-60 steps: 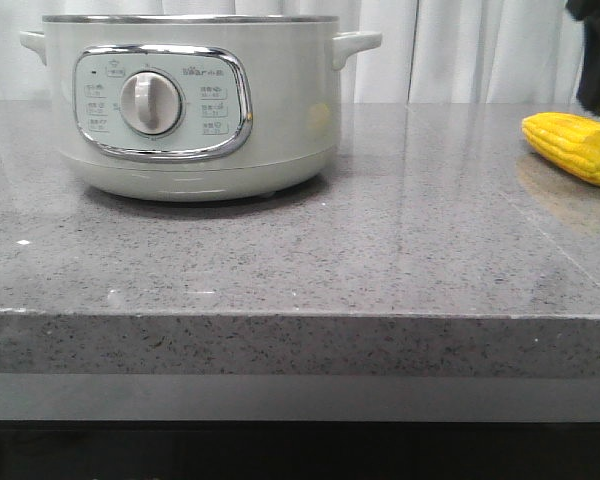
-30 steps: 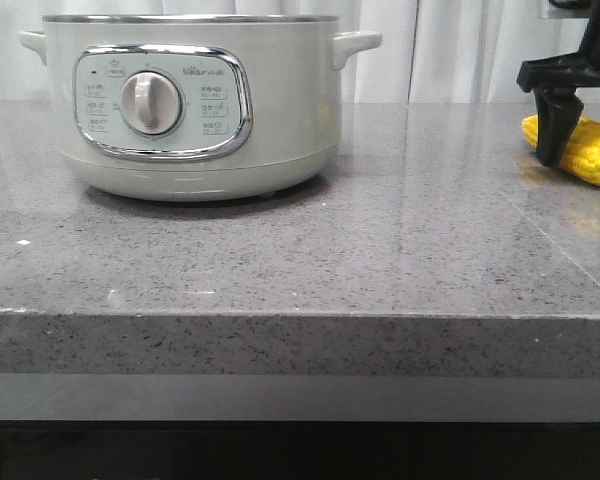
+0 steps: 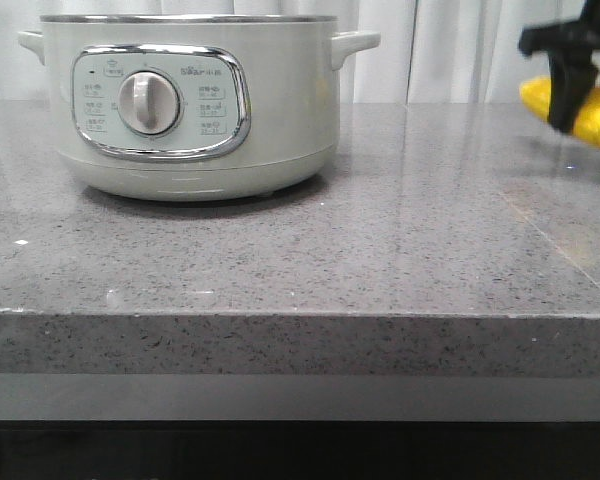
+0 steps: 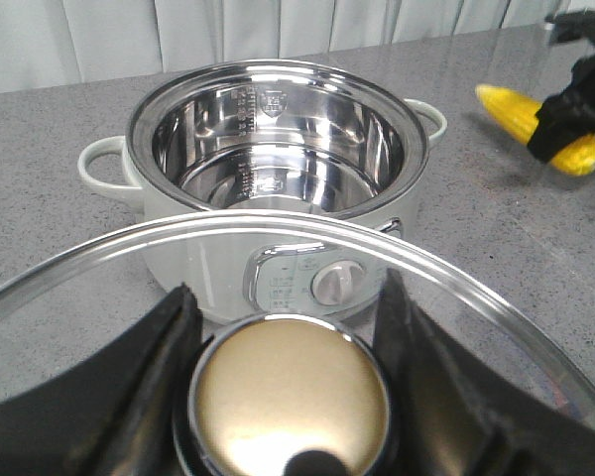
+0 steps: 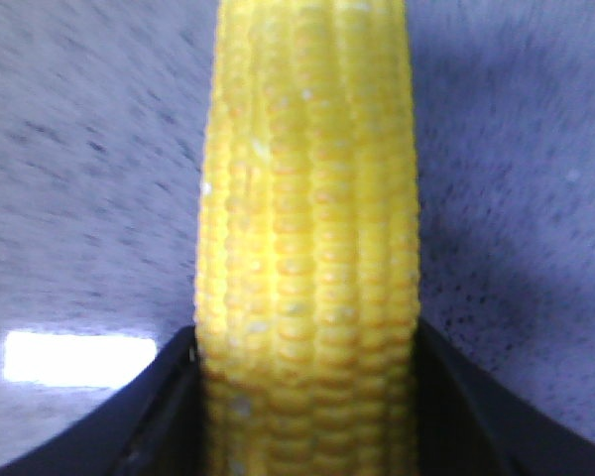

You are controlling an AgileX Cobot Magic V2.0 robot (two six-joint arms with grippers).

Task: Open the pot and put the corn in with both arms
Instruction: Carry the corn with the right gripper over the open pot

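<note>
The cream-white pot [image 3: 185,100] stands at the back left of the counter. In the left wrist view the pot [image 4: 278,169] is open and its steel inside shows bare. My left gripper [image 4: 288,293] is shut on the brass knob [image 4: 290,397] of the glass lid [image 4: 278,223] and holds the lid above and in front of the pot. It does not show in the front view. My right gripper [image 3: 570,90] is shut on the yellow corn [image 3: 595,115] and holds it above the counter at the far right. The corn [image 5: 307,248] sits lengthwise between the fingers.
The grey speckled counter [image 3: 380,250] has its front edge near me. White curtains [image 3: 460,50] hang behind it. The corn [image 4: 535,129] and my right gripper [image 4: 575,104] also show to the pot's right in the left wrist view.
My right gripper came down onto the corn, closed on it and lifted it off the counter. The pot has not moved.
</note>
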